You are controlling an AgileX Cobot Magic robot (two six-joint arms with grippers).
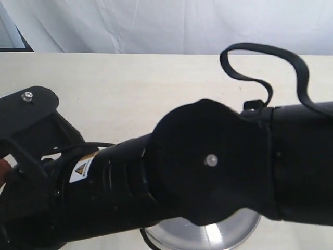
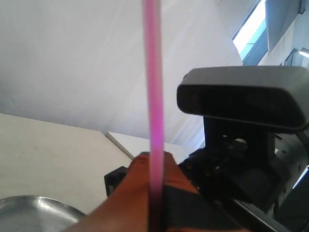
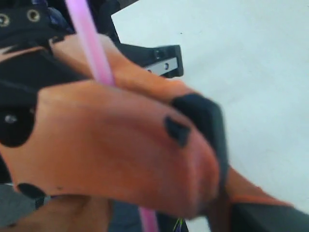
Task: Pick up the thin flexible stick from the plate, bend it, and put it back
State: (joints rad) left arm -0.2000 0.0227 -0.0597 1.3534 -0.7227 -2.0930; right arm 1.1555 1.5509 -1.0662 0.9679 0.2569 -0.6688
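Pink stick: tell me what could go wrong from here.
1. The thin pink stick is pinched in the left claw. It may slip out or kink if bent hard.
2. The arms hide most of the plate in the exterior view, so the return drop could miss it.

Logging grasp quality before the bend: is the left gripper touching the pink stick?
Touching. The left wrist view shows the thin flexible stick pinched between the orange fingers of the left gripper, with no gap on either side.
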